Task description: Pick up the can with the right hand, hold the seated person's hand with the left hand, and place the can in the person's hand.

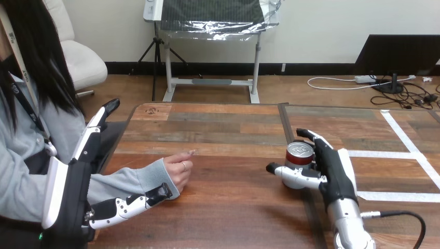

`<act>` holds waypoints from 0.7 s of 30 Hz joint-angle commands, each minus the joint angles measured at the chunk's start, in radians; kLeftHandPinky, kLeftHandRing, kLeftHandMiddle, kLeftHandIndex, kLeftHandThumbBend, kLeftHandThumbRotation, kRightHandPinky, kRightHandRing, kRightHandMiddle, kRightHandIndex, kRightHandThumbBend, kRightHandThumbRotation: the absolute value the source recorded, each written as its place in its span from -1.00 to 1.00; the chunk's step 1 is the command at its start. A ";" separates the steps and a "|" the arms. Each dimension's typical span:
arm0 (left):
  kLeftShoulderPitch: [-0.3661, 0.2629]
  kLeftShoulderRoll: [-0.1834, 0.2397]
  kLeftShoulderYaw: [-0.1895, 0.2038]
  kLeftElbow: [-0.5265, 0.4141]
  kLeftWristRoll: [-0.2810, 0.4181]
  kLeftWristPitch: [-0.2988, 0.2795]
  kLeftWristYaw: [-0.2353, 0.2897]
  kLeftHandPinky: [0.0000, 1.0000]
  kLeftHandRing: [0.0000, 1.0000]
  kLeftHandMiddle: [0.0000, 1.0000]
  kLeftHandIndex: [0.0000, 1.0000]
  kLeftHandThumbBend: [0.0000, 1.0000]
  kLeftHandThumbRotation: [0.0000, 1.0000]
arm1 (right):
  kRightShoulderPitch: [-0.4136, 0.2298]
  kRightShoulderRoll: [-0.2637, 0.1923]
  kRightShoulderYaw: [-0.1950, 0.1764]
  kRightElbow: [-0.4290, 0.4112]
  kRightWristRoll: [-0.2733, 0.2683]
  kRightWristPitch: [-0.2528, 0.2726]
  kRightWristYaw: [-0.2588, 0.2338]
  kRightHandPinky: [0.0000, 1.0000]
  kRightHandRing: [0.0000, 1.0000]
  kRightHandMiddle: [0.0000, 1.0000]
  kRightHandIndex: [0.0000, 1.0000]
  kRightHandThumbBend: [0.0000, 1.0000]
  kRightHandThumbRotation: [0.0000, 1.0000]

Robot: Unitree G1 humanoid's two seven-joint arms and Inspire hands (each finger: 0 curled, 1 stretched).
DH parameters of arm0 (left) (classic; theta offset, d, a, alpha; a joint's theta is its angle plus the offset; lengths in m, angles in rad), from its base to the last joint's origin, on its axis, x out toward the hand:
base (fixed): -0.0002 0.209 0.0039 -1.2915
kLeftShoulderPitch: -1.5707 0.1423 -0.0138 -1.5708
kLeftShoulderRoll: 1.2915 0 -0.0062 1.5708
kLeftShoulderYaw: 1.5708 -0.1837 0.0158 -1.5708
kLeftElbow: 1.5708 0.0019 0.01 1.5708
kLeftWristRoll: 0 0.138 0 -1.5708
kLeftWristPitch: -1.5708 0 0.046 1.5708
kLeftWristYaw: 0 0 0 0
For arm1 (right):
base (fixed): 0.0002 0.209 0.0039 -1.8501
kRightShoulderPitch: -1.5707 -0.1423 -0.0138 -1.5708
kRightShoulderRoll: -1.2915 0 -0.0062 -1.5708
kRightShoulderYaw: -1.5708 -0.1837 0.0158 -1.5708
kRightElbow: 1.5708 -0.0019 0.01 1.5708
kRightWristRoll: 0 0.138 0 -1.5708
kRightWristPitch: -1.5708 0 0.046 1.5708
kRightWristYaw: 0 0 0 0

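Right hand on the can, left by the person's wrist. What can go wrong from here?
The left hand has straight fingers, just its thumb at the person's wrist: the person's hand is unheld and may pull away. It lies curled on the table, no open palm for the can. The right hand is open around the can from the side; it might tip when lifted.

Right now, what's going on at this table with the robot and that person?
The right robot hand is open around a can standing on the table. The left robot hand, fingers straight, has its thumb against the sleeve at the person's hand, which rests on the table holding nothing.
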 commanded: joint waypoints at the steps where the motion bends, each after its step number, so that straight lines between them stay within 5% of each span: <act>1: -0.033 0.025 -0.005 -0.026 -0.010 -0.027 0.010 0.75 0.85 0.83 0.81 1.00 -0.05 | -0.028 0.002 -0.017 -0.010 0.014 -0.026 0.002 0.50 0.58 0.63 0.72 0.94 -0.99; 21: -0.025 0.033 -0.008 -0.009 -0.038 -0.056 -0.002 0.73 0.85 0.83 0.81 1.00 -0.07 | 0.003 0.027 -0.023 0.001 0.021 -0.028 -0.004 0.50 0.56 0.61 0.70 0.99 -0.83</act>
